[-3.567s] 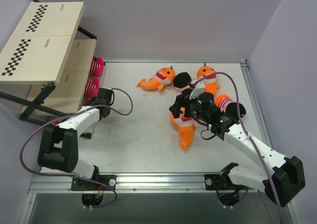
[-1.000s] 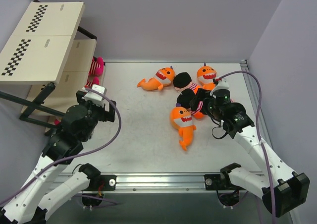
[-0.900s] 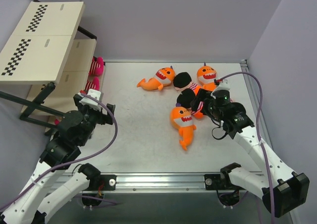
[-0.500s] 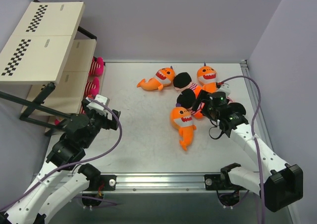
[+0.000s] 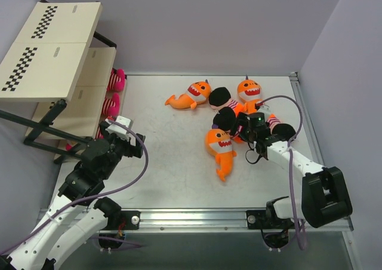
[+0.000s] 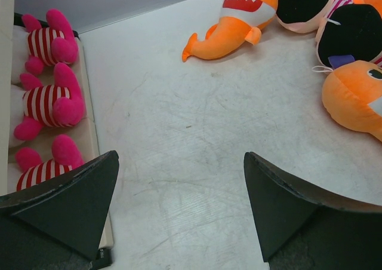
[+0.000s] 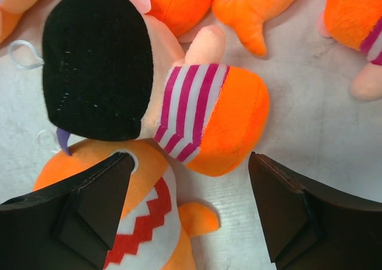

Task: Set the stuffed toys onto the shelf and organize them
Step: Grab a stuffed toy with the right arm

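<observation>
Two claws spread wide: right gripper (image 7: 188, 157) poised over black-headed doll (image 7: 173, 97) for pickup; left gripper (image 6: 179, 156) empty, well apart from doll.

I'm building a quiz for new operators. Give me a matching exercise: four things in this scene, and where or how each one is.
1 pink striped dolls
2 left gripper
3 black-headed doll
4 leftmost shark

A open, over bare table
B on a shelf board
C below the open right gripper
D on the table, away from both grippers

Pairs: 1-B; 2-A; 3-C; 4-D
</observation>
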